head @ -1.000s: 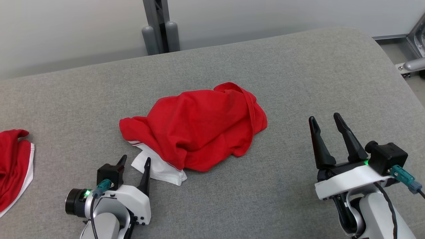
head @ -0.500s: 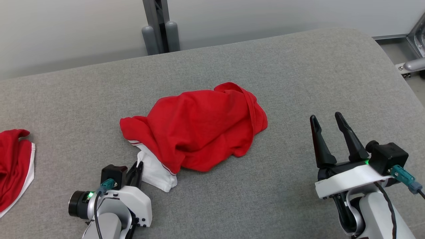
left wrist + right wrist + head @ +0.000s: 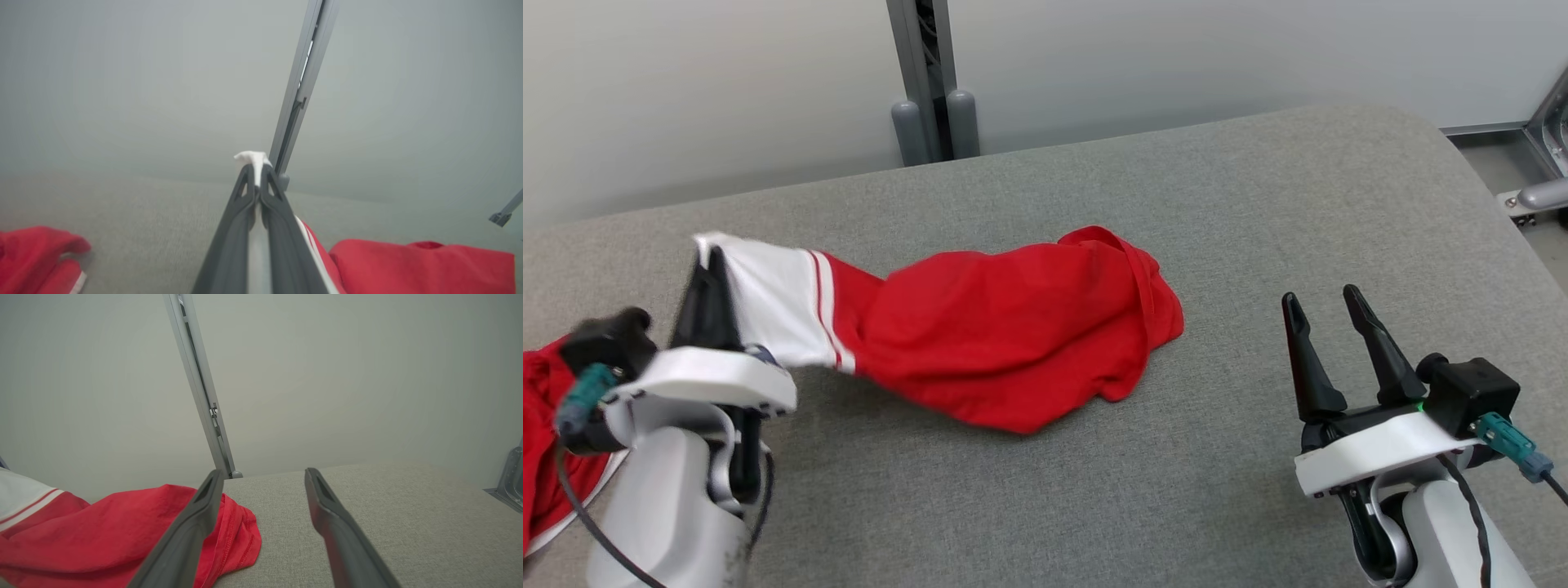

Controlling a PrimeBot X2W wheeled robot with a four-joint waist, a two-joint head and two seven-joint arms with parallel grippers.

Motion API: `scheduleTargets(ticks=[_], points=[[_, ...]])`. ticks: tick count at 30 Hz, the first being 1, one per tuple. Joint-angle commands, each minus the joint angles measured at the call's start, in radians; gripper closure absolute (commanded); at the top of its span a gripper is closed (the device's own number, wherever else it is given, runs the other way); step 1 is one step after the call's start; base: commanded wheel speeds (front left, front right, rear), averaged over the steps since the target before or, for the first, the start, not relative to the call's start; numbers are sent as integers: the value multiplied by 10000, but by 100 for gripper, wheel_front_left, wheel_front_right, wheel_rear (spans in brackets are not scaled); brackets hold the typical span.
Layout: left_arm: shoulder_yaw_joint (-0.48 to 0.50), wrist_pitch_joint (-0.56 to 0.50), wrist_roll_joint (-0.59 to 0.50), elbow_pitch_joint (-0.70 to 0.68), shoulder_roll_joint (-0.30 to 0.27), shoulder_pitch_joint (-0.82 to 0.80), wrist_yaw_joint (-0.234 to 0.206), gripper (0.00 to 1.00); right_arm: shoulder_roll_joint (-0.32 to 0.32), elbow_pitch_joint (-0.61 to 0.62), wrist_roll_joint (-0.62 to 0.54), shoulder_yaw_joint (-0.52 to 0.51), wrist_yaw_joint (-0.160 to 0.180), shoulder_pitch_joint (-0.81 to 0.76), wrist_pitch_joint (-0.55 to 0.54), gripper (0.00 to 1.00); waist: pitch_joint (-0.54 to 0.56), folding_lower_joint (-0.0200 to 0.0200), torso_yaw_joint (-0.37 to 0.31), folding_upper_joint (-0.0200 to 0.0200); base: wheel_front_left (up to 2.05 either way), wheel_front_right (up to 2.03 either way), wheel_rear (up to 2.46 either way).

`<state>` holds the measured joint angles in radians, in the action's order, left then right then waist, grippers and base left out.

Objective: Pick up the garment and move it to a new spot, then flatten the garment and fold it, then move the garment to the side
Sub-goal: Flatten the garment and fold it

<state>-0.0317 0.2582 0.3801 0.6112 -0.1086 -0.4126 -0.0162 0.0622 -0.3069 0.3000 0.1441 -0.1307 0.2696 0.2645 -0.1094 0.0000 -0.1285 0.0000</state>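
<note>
**Left hand [image 3: 709, 260] grips the white end of the garment [image 3: 1013, 327] over a grey tabletop [image 3: 1258, 204]**

The left hand is clamped tight on the garment's white, red-striped end, and a tuft of white cloth pokes past its fingertips in the left wrist view. From that pinch the soft red jersey runs in a band to a rumpled, rounded heap with a stitched hem, lying mid-tabletop. Its lower edge is blurred, so how much of it clears the surface is hard to say. The right hand [image 3: 1320, 293] hovers well apart, its two tapered dark fingers spread and empty. The tabletop is coarse grey woven fabric with a rounded corner. Another red-and-white cloth [image 3: 539, 408] lies at its left edge. Behind stand a plain pale wall [image 3: 1176, 49] and a grey metal post [image 3: 927, 73].
</note>
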Motion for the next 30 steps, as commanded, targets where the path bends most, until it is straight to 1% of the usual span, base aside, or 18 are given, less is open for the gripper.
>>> scheduleTargets(ticks=[1, 6, 10, 13, 16, 19, 22, 23, 26, 30], points=[[536, 56, 129, -1138, -247, -350, -168, 100, 9, -54, -14, 44, -1, -93, 28, 0, 206, 0, -69, 0, 0, 0, 0], [1040, 56, 86, -3244, -628, -1168, -369, 100, -26, -65, 80, 116, -1, 19, 28, 0, 354, 0, -303, 0, 0, 0, 0], [937, -245, -35, -4637, -890, -2223, -445, 100, -60, -23, 154, 122, -1, 88, 28, 0, 383, 0, -593, 0, 0, 0, 0], [582, -658, -126, -5453, -846, -3002, -385, 100, -73, 3, 214, 101, -1, 86, 28, 0, 384, 0, -864, 0, 0, 0, 0], [-268, -1280, -258, -5871, -582, -3489, -143, 100, -83, 5, 282, 110, -1, 123, 28, 0, 349, 0, -1161, 0, 0, 0, 0], [-1232, -1897, -335, -5725, -185, -3507, 100, 100, -82, -12, 399, 160, -1, 190, 26, 0, 275, 0, -1516, 0, 0, 0, 0], [-2238, -2390, -403, -5142, 166, -3116, 243, 100, -85, 32, 586, 257, -1, 303, 26, 0, 84, 0, -1927, 0, 0, 0, 0], [-2238, -2390, -403, -5142, 166, -3116, 243, 100, -85, 32, 586, 257, -1, 303, 26, 0, 84, 0, -1927, 0, 0, 0, 0], [-3056, -2515, -370, -4345, 393, -2808, 229, 100, -84, 91, 788, 323, -1, 415, 26, 0, -241, 0, -2386, 0, 0, 0, 0], [-4102, -2275, -219, -2983, 523, -2434, 157, 100, -90, 108, 1018, 284, -1, 522, 28, 0, -637, 0, -2966, 0, 0, 0, 0]])
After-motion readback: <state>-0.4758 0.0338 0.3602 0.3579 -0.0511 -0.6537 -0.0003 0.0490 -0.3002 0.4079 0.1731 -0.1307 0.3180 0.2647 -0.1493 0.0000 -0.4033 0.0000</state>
